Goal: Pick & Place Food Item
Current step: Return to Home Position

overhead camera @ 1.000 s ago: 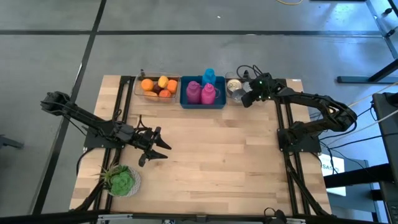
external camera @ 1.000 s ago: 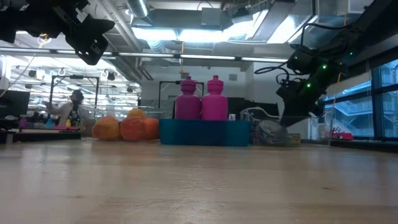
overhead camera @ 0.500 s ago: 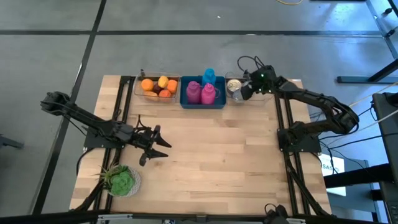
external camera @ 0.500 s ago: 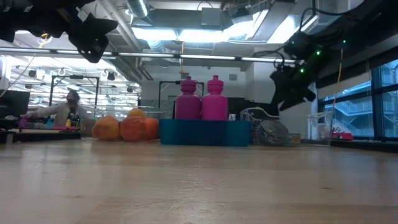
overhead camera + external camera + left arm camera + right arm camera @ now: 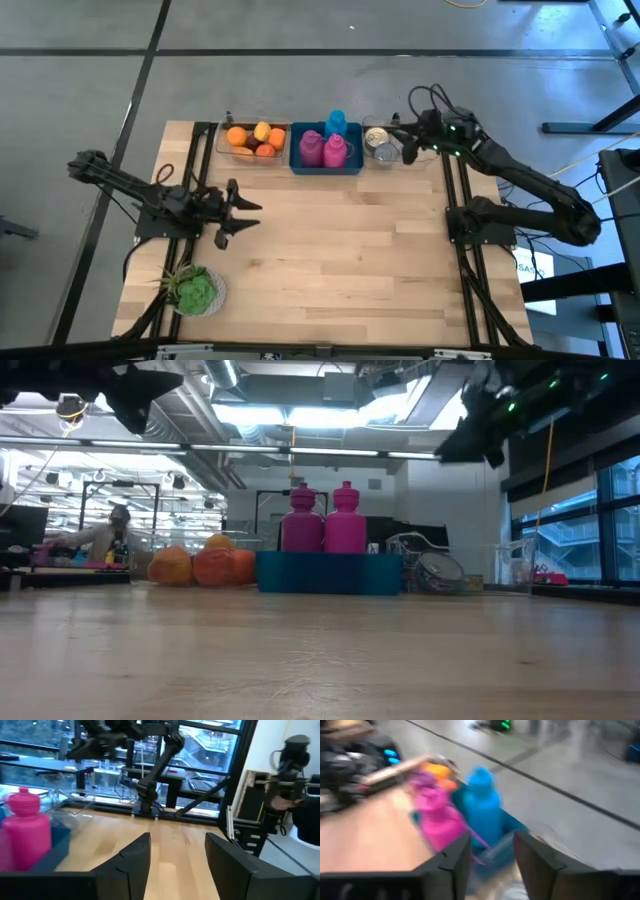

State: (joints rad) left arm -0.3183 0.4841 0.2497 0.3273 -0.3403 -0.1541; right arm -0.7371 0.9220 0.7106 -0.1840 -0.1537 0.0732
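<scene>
Several oranges (image 5: 252, 138) (image 5: 200, 565) lie in a clear bin at the table's far edge. A green leafy item (image 5: 195, 290) sits at the near left corner. My left gripper (image 5: 232, 208) (image 5: 177, 845) hovers open above the left part of the table, clear of everything. My right gripper (image 5: 398, 140) (image 5: 492, 840) is open and high above the far right, beside a clear container of cans (image 5: 378, 142); in the low view it (image 5: 480, 430) is well above the table. Its wrist view faces the blue bottle (image 5: 482, 795), the pink bottles (image 5: 437, 815) and the oranges (image 5: 437, 770).
A blue bin (image 5: 325, 160) (image 5: 330, 572) with two pink bottles (image 5: 325, 520) and a blue bottle (image 5: 335, 122) stands between the oranges and the cans (image 5: 440, 572). The bare wood in the middle and near right (image 5: 370, 260) gives free room. A person (image 5: 110, 530) shows far behind the table.
My right gripper has risen well above the can container at the far right edge, with its arm stretching out. My left gripper has drawn back toward the table's left and far side and has turned somewhat. Nothing on the table has moved.
</scene>
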